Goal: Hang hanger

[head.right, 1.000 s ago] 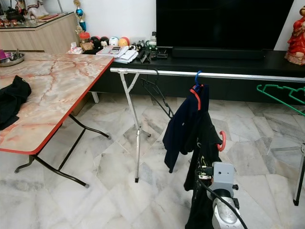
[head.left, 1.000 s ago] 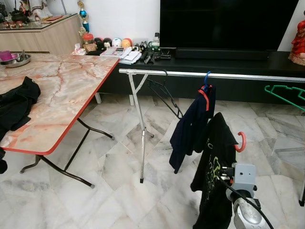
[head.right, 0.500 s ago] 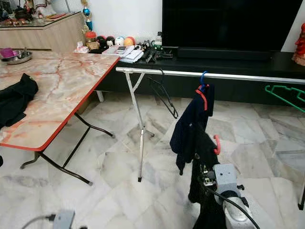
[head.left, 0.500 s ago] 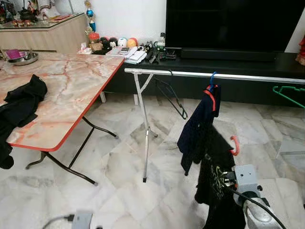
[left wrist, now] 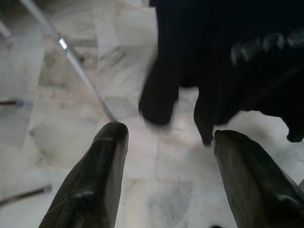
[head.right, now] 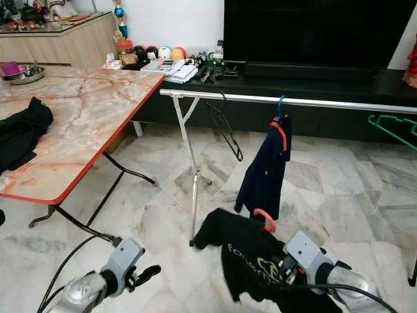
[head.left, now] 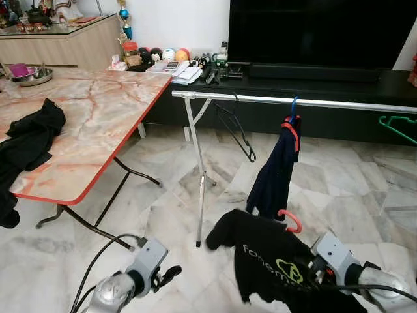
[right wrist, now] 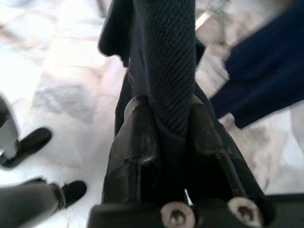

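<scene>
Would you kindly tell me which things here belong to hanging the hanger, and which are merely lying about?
For the job:
- black T-shirt on its red hanger, held by the right gripper
- clothes rail
- left gripper, open

Lying about:
- navy garment
- black hanger
- green hanger
- table
- black clothing

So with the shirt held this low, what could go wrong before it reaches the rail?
The right gripper pinches only fabric of the black printed T-shirt, so its red plastic hanger could slip out. The hook sits well below the silver metal rail. The hanging navy garment crowds the nearest spot and could snag.
</scene>
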